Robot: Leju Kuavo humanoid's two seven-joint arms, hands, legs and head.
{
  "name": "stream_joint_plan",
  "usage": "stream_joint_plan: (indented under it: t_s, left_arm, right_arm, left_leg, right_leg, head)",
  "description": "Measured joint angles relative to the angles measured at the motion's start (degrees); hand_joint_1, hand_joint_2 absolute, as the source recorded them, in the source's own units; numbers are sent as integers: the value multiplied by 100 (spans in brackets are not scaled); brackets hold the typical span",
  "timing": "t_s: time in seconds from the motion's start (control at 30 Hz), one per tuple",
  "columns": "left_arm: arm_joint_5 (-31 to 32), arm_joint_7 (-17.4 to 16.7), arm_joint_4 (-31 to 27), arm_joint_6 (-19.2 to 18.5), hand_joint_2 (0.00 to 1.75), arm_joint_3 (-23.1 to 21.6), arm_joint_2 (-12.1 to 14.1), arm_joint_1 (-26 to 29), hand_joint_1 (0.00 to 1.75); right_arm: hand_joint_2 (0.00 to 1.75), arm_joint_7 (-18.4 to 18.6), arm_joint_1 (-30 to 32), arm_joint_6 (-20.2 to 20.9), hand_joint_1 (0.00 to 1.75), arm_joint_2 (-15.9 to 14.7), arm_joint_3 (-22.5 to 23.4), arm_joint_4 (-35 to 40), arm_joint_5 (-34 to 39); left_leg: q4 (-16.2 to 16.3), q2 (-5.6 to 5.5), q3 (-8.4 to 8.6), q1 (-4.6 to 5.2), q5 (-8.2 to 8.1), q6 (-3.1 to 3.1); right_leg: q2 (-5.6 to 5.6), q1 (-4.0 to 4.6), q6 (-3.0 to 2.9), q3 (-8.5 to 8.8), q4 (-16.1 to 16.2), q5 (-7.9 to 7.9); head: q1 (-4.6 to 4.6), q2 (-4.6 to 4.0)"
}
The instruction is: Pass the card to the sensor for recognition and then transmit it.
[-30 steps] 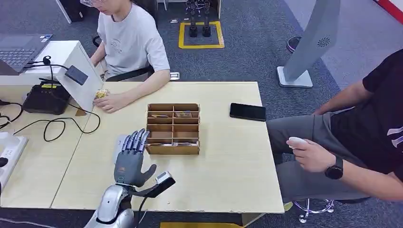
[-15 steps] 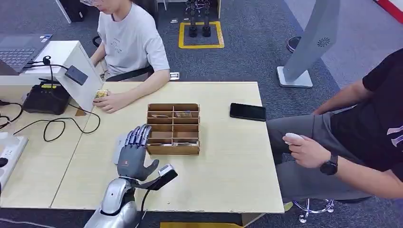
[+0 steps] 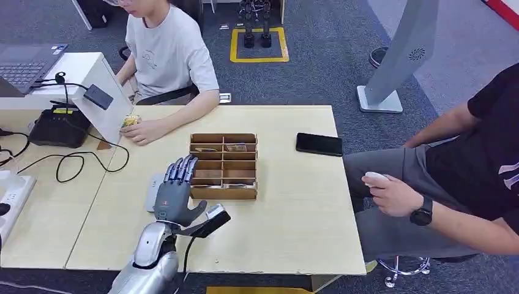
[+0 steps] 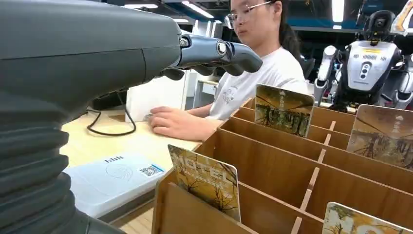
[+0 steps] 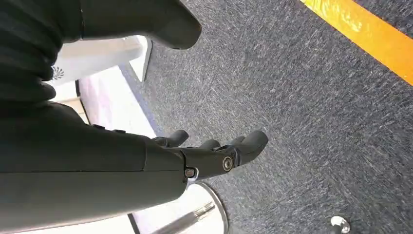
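left hand (image 3: 174,195) empty, fingers spread, hovering at near-left corner of card box (image 3: 223,166) | right hand (image 5: 214,153) hanging empty, fingers loosely extended | cards (image 4: 207,179) standing in box slots | sensor (image 3: 154,190) beside box | progress: no card picked, scan and handover remain

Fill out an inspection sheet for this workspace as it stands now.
Surface: pale wood table, mostly bare at the front.
Job's things: wooden card box with picture cards upright in its compartments; white reader flat beside it.
Clutter: black phone; black device; power strip.
Robot hands: left robot hand open, fingers toward the box, holding nothing; right robot hand open, hanging over carpet.
Cables: black cable looped on the table.
Surroundings: one person seated at the far side, hand on the table; another seated to the right; grey carpet.
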State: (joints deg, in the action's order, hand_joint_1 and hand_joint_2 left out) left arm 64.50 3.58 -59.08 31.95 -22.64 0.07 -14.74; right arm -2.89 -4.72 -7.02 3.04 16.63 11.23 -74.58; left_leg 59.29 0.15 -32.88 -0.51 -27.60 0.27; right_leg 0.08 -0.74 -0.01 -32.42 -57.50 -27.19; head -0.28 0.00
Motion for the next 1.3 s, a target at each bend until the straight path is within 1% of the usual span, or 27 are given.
stream_joint_plan:
  t_s: [0.4,0.9,0.93,0.97,1.0,1.07,1.13,1.3]
  left_arm:
    - [-168,37,219,7,175,0,-17,-113,0]
    - [-168,22,367,11,175,0,-20,-141,0]
    - [-168,22,374,11,175,0,-20,-141,35]
    - [-168,22,380,11,175,0,-20,-141,131]
    - [-168,22,385,11,175,0,-20,-141,175]
    - [-168,22,396,7,175,0,-20,-141,175]
    - [-175,22,411,-15,175,0,-17,-142,164]
    - [-275,42,424,-20,175,2,-17,-141,159]
  right_arm:
    - [175,-13,-4,9,0,0,-2,13,-7]
    - [175,0,-18,9,0,0,-2,13,-9]
    - [175,0,-18,9,0,0,-2,13,-9]
    - [175,0,-18,9,0,0,-2,13,-9]
    - [175,0,-18,9,0,0,-2,13,-9]
    - [175,0,-18,9,0,0,-2,13,-9]
    - [175,-9,-18,9,0,0,-4,13,-9]
    - [175,13,-20,0,0,0,-11,13,-24]
  left_leg:
    - [0,0,0,0,0,0]
    - [0,0,0,0,0,0]
    - [0,0,0,0,0,0]
    - [0,0,0,0,0,0]
    - [0,0,0,0,0,0]
    - [0,0,0,0,0,0]
    - [0,0,0,0,0,0]
    - [0,0,-1,0,0,0]
  right_leg:
    - [0,0,0,0,0,0]
    - [0,0,0,0,0,0]
    - [0,0,0,0,0,0]
    - [0,0,0,0,0,0]
    - [0,0,0,0,0,0]
    - [0,0,0,0,0,0]
    - [0,0,0,0,0,0]
    - [0,0,0,0,0,0]
  head:
    - [0,0]
    - [0,0]
    - [0,0]
    - [0,0]
    - [0,0]
    - [0,0]
    - [0,0]
    - [0,0]
